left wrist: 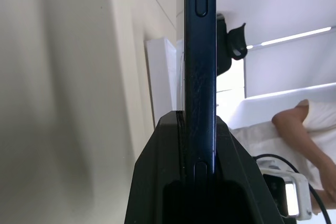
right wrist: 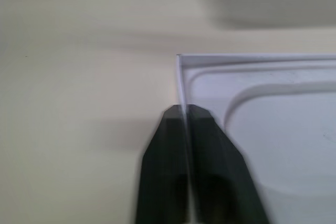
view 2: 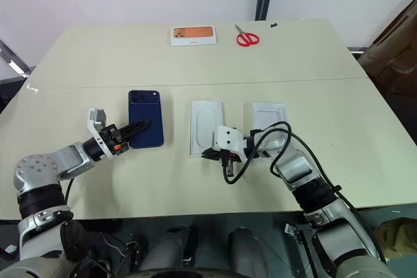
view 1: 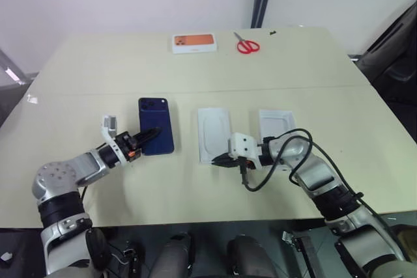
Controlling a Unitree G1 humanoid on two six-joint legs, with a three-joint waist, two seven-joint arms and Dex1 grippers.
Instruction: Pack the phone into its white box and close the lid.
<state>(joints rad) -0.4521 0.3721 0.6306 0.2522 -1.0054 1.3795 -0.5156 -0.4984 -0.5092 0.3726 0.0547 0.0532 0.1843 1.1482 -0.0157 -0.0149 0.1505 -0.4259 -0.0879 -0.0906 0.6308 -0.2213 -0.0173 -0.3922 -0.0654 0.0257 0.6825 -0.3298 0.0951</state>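
Pincers sit nearest the viewer, one at each side of the cream table (view 1: 195,187). The left pincer (view 1: 148,136) is clamped on the left long edge of the phone (view 1: 156,125); the left wrist view shows the dark blue edge of the phone pinched tight between the two black fingers (left wrist: 157,182). The phone appears glossy back up with its camera cluster at the far left corner, lying roughly flat at or just above the table; contact with the surface cannot be confirmed. The right pincer (view 1: 220,159) is closed on the thin raised rim of a shallow white tray (view 1: 215,133), at that tray's near edge, toward its left corner; the right wrist view shows the rim wall caught between the closed fingers (right wrist: 207,145), and the tray has a rounded recess inside. This tray lies just to the right of the phone, apart from it. A second shallow white tray (view 1: 277,124) lies further right, close beside the first and partly hidden by the right arm and its black cable (view 1: 273,161). Which tray is the box and which the lid cannot be determined. At the far edge of the table lie a white box with an orange top (view 1: 193,42) and, to its right, red-handled scissors (view 1: 247,45). A person's arm shows in the left wrist view.
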